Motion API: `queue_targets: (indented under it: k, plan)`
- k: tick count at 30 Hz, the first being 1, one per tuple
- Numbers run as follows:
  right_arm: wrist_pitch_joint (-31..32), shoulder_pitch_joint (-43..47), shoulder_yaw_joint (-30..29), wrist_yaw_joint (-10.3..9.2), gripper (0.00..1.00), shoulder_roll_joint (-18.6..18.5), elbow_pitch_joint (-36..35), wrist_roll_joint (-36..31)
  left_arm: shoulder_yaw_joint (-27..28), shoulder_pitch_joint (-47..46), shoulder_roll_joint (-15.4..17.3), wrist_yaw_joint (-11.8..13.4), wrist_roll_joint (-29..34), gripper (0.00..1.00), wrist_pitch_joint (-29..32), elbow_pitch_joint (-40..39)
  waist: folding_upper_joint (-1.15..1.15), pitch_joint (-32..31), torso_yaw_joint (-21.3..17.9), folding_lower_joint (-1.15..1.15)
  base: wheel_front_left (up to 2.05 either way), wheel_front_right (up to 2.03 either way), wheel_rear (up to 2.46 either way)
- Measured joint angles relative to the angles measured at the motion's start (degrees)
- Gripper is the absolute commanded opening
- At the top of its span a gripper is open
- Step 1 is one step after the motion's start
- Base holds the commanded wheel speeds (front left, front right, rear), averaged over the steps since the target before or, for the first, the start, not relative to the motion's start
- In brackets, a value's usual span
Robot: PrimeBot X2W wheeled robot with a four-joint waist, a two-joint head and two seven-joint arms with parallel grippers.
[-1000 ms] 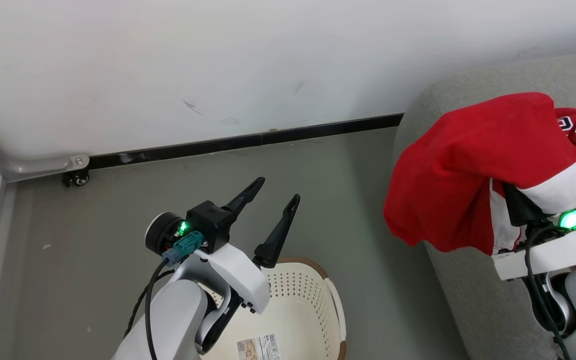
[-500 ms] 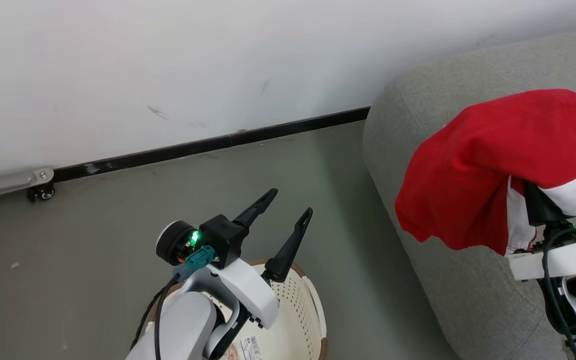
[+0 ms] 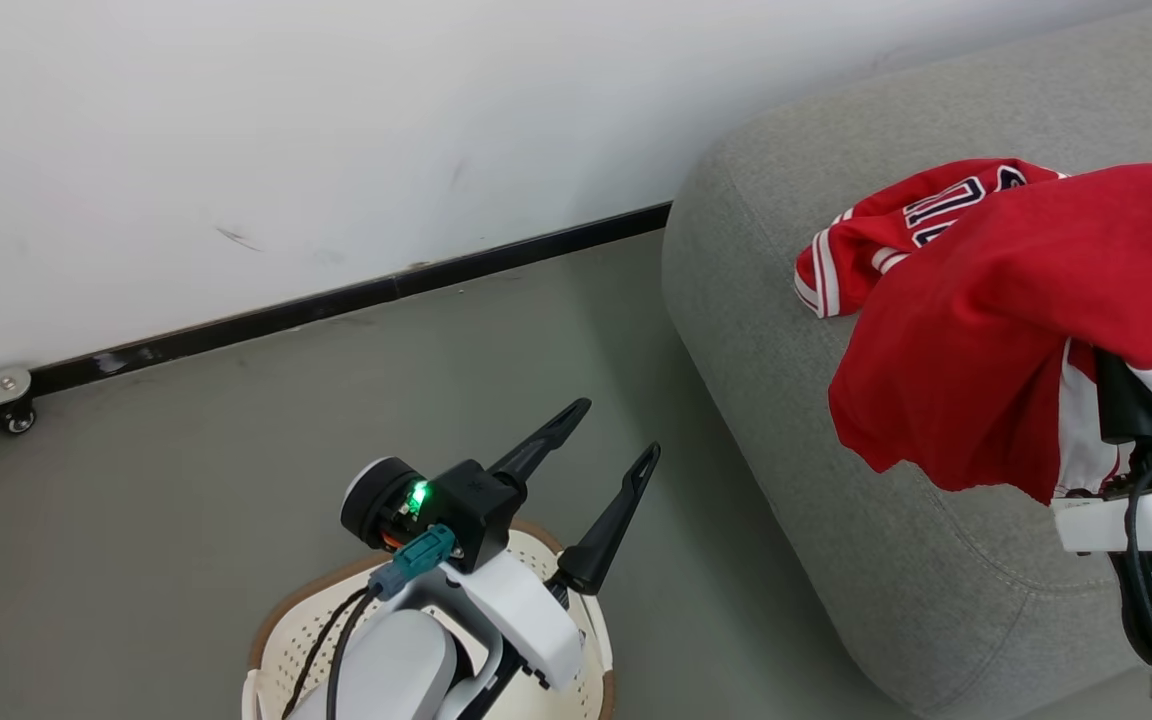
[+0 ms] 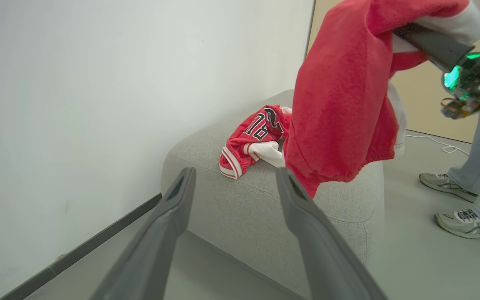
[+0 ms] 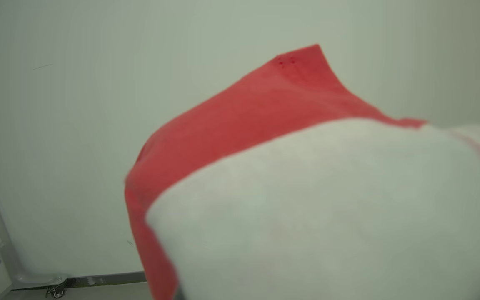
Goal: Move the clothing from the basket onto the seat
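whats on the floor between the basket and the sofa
Nothing but bare grey floor. In the head view, that strip runs uninterrupted from the basket to the rounded edge of the sofa.

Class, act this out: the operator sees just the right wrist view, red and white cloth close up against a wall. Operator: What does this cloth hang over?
Observer: The shorts, gripped by the right end effector, hang over the grey sofa's rounded edge.
Operator: Where is the other garment?
Observer: The jersey lies crumpled on top of the sofa, just beyond the shorts.
Operator: And the left end effector?
Observer: Open and empty, raised near the basket.
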Motion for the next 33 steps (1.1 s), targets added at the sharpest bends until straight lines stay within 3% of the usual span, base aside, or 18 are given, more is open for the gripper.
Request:
queue_targets:
  k: [19, 33]
  plan:
    - [0.0, 1.3, -2.4, 0.0, 0.0, 1.4, -2.0, -1.4, -0.4, 2.0, 1.2, -0.4, 0.2, 1.0, -0.3, -2.6, 0.0, 1.1, -5.7, 0.0, 0.0, 0.0, 0.0]
    - [0.0, 1.2, -3.4, 0.0, 0.0, 2.2, -2.9, -1.5, -0.6, 2.3, 2.2, -0.4, 1.4, 1.0, -0.6, -4.1, 0.0, 2.8, -6.5, 0.0, 0.0, 0.0, 0.0]
